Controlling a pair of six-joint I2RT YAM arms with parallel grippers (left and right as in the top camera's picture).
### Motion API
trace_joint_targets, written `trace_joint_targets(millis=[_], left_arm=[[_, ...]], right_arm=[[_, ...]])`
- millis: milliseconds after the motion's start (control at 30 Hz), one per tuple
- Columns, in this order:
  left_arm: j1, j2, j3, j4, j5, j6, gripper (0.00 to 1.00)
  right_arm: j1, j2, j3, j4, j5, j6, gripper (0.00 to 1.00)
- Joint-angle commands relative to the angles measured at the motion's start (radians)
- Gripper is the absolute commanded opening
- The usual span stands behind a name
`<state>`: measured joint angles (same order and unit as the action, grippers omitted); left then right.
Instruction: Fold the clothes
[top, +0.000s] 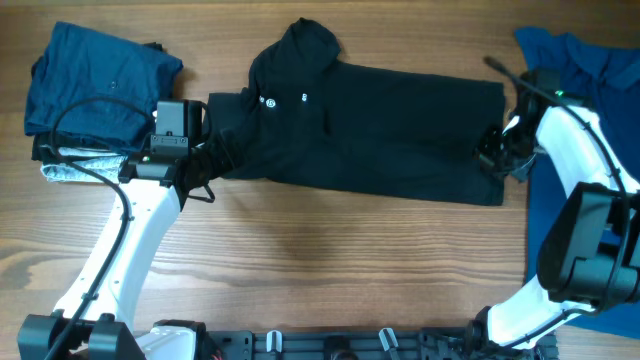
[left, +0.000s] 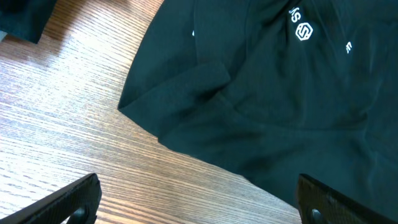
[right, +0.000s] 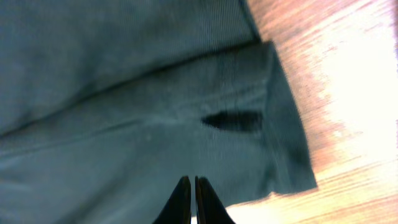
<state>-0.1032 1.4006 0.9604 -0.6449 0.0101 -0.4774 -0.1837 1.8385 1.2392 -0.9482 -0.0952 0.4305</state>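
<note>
A black short-sleeved collared cloth shirt lies flat and stretched out across the upper middle of the overhead view, on the brown wooden table. Its collar and small white logo are toward the left, and its bottom edge is toward the right. It is not folded yet.

The left gripper sits at the left end of the shirt, by a sleeve. In the left wrist view its jaws are spread wide, one finger in each lower corner, with nothing between them. The sleeve lies just above them, bunched a little on the wood. I think the jaws are open like this so they can take hold of that sleeve.

The right gripper is at the right end of the shirt, low on the bottom edge. In the right wrist view its jaws are pressed together, with their tips on the black cloth. I cannot tell if any cloth is caught between them. A hold there would let the arm lift that end over.

A dark blue folded cloth rests in the upper left. A bright blue cloth lies at the right edge, waiting.
</note>
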Motion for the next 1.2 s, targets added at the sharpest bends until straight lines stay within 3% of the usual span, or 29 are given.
trace_joint_targets(millis=[0, 333, 567, 733, 1000, 1167], left_arm=[[0.005, 0.007, 0.003, 0.001, 0.008, 0.001, 1.0], [0.004, 0.007, 0.003, 0.001, 0.008, 0.001, 1.0], [0.004, 0.007, 0.003, 0.0, 0.008, 0.001, 1.0], [0.004, 0.007, 0.003, 0.001, 0.008, 0.001, 1.0], [0.004, 0.006, 0.003, 0.001, 0.008, 0.001, 1.0], [0.004, 0.007, 0.003, 0.001, 0.008, 0.002, 1.0]], right_arm=[[0.004, 0.017, -0.079, 0.109, 0.024, 0.014, 0.04], [0.004, 0.017, -0.181, 0.35, 0.028, 0.016, 0.04], [0.004, 0.016, -0.154, 0.372, 0.028, 0.013, 0.04], [0.004, 0.016, -0.153, 0.477, 0.028, -0.039, 0.04], [0.004, 0.005, -0.14, 0.648, 0.129, -0.124, 0.21], [0.004, -0.207, -0.014, 0.478, 0.109, -0.17, 0.27]])
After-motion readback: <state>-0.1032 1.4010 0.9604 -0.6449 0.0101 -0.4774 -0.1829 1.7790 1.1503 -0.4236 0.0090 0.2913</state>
